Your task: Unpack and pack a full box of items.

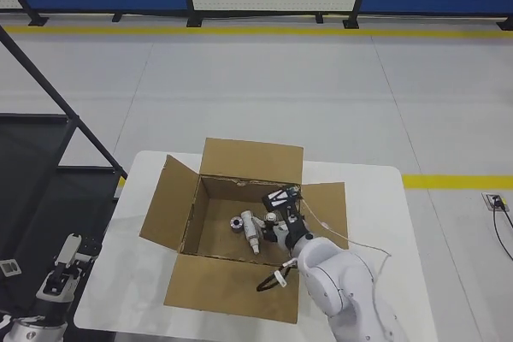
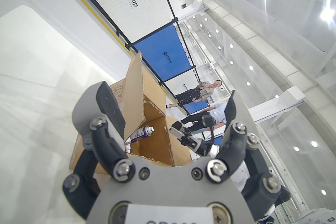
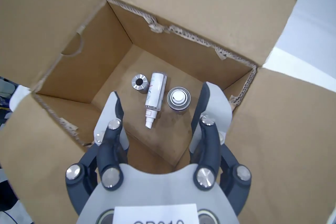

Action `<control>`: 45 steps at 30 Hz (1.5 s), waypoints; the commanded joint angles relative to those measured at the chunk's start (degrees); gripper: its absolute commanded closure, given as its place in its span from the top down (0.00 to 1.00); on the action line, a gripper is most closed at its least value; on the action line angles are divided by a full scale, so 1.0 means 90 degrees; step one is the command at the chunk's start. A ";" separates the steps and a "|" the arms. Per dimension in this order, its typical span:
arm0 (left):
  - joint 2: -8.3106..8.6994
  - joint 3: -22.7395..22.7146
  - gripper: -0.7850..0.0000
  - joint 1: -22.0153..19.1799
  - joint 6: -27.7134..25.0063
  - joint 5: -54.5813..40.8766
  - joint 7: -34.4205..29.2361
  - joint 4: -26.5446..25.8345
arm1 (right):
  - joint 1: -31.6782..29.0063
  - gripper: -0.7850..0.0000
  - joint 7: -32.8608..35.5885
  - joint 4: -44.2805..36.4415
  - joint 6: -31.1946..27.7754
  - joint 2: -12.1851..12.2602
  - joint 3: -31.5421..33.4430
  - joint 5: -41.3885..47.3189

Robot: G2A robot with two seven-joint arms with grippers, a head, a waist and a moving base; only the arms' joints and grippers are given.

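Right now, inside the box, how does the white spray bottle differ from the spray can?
The white spray bottle lies on its side; the spray can stands upright. The bottle is white, the can's top metallic grey. Both rest on the box floor, ungripped.

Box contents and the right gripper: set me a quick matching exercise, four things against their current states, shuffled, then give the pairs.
Things:
1. metal cylinder
2. white spray bottle
3. aerosol can
4. right gripper

States:
A. lying on its side on the floor of the box
B. open and empty, over the box
C. upright, white nozzle on top
D. upright, dark hole in its top face

Pairs: 1-D, 2-A, 3-C, 4-B
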 commanded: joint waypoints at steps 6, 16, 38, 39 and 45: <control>0.0000 0.0000 1.00 0.0000 0.0000 0.0000 0.0000 0.0000 | -0.0367 1.00 -0.0361 -0.0711 -0.0566 0.0046 0.0073 0.0392; 0.0079 0.0232 1.00 -0.0449 0.0806 0.0466 -0.0419 0.0100 | -0.0268 1.00 -0.0399 -0.0397 -0.0685 0.0048 0.0262 0.1168; 0.0288 0.1750 1.00 -0.1388 0.1262 0.2129 -0.1435 -0.0194 | -0.0962 1.00 0.1054 -0.0466 -0.0029 0.0487 0.4110 0.5550; 0.0294 0.1845 1.00 -0.1449 0.1302 0.2198 -0.1463 -0.0153 | -0.0944 1.00 0.1176 -0.0391 -0.0051 0.0516 0.4208 0.5609; 0.0322 0.2411 1.00 -0.1796 0.1487 0.2491 -0.1686 0.0144 | -0.0460 1.00 0.1969 0.0376 -0.0054 0.0667 0.4026 0.5468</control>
